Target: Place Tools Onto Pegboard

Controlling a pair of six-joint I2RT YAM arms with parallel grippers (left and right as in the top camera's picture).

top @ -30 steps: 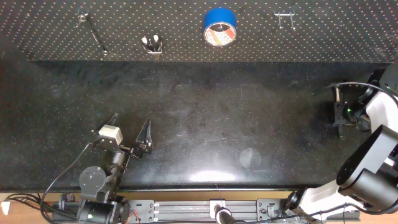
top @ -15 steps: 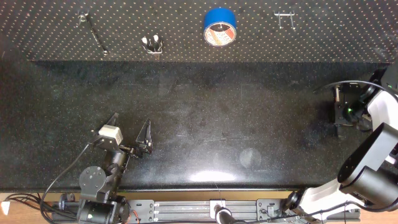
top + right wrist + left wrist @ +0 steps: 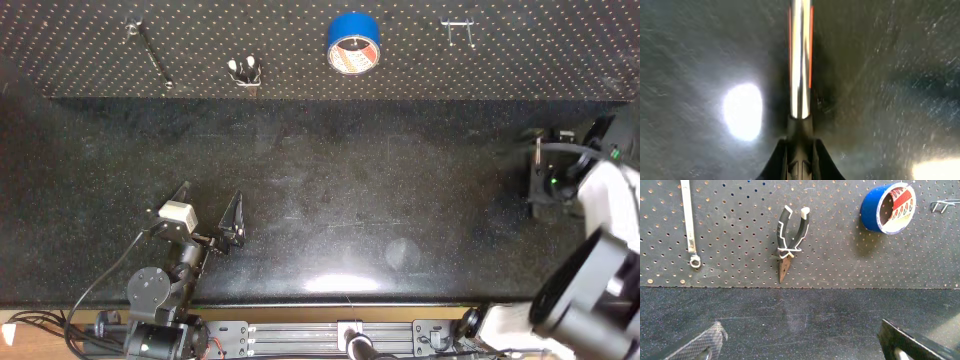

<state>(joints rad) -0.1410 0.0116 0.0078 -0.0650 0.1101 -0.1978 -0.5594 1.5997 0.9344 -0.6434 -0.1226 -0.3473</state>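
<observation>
A long shiny metal tool (image 3: pixel 800 60) with orange edges runs straight out from my right gripper (image 3: pixel 800 152), whose fingers are shut on its dark end. In the top view that right gripper (image 3: pixel 540 178) sits at the far right of the black worktop (image 3: pixel 350 190), with the thin tool (image 3: pixel 537 152) pointing toward the pegboard (image 3: pixel 560 60). My left gripper (image 3: pixel 210 198) rests low at the front left, open and holding nothing. Its fingers (image 3: pixel 700 342) frame the pegboard (image 3: pixel 740 255) ahead.
On the pegboard hang a wrench (image 3: pixel 150 52) (image 3: pixel 687 222), pliers (image 3: pixel 245 70) (image 3: pixel 790 235) and a blue tape roll (image 3: pixel 353 43) (image 3: pixel 888 208). A bare double hook (image 3: pixel 458 32) (image 3: pixel 944 205) stands right of the tape. A wooden edge (image 3: pixel 625 102) borders the worktop's front.
My right gripper has shifted a little left and toward the pegboard with the tool, and the right arm has swung nearer the camera. The left arm has kept still.
</observation>
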